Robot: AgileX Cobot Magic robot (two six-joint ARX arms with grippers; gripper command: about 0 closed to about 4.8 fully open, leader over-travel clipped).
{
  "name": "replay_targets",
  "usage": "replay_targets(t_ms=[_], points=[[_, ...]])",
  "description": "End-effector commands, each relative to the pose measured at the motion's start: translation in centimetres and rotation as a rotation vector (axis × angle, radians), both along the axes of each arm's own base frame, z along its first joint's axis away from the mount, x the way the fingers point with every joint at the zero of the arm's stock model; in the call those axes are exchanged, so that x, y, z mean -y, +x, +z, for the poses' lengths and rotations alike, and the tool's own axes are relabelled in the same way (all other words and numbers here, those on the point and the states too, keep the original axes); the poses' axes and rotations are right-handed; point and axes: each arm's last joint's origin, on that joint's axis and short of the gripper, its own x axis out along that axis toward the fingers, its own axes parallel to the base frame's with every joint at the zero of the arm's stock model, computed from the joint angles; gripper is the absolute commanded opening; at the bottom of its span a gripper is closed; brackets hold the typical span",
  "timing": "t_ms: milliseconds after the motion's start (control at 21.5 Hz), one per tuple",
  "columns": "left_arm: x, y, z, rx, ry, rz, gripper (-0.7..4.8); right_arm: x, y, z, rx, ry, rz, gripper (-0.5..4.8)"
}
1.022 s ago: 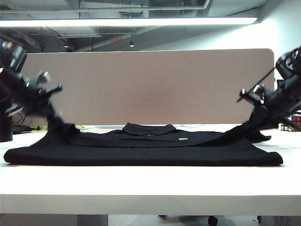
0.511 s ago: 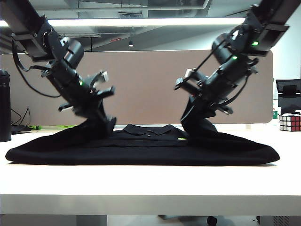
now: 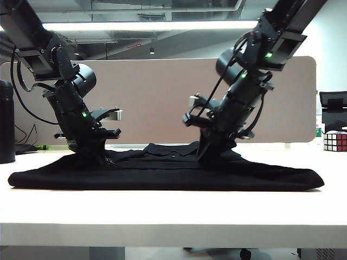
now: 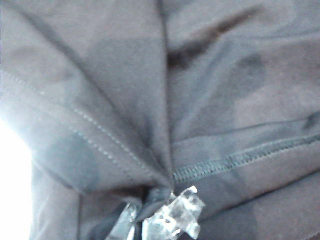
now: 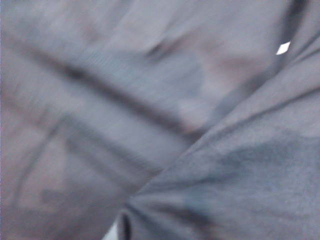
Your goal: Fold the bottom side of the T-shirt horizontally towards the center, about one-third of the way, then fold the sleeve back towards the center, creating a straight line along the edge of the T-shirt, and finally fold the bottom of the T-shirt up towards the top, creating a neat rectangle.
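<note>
left pincer (image 3: 102, 157) | right pincer (image 3: 209, 156) | both swung inward, left one lowered, clamping T-shirt (image 3: 162, 176)

Plain black T-shirt (image 3: 162, 176), white table (image 3: 173, 208)

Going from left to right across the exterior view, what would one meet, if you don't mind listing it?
Dark bottle → left end effector, shut on the T-shirt → shirt collar → right end effector, also shut on it → Rubik's cube.

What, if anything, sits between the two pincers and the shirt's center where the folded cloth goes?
Nothing visible. The left pincer and right pincer, both shut on the T-shirt, flank its collar; only the shirt's own cloth lies between them.
</note>
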Motion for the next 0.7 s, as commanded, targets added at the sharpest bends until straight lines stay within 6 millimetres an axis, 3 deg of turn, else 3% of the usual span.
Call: replay_targets(t_ms=[46, 186, 232, 279, 325, 372, 464, 557, 697], points=[[-0.5, -1.4, -3.2, -0.190, 0.091, -0.013, -0.05, -1.2, -0.8, -1.1, -0.070, -0.025, 0.039, -0.05], [-0.8, -1.6, -3.3, -0.221, 0.093, -0.013, 0.08, -1.4, -1.5, -1.5, -0.136, -0.046, 0.055, -0.05], [-0.8, -1.7, -3.3, -0.226, 0.090, -0.015, 1.03, -1.4, -1.6, -1.5, -0.150, -0.043, 0.064, -0.03], [-0.8, -1.8, -3.1, -0.229, 0.084, -0.029, 1.98, -1.4, -1.7, -1.5, -0.166, -0.021, 0.088, 0.55], [-0.7, -2.0, -2.5, -0.229, 0.062, -0.039, 2.17, -1.5, -1.8, -1.5, -0.184, 0.021, 0.119, 1.73], [-0.7, -2.1, -1.4, -0.211, 0.029, -0.051, 2.16, -1.6, -1.9, -1.4, -0.193, 0.049, 0.139, 2.33], [-0.7, -2.5, 1.6, -0.139, 0.016, -0.054, 2.15, -1.5, -2.0, -0.9, -0.196, 0.062, 0.148, 2.77], [-1.1, -3.3, 5.1, -0.053, 0.017, -0.043, 2.15, -0.9, -2.4, 0.7, -0.188, 0.055, 0.142, 2.77], [-1.7, -4.5, 8.9, 0.032, -0.010, -0.034, 2.15, 0.7, -2.8, 4.5, -0.090, 0.050, 0.106, 2.77]])
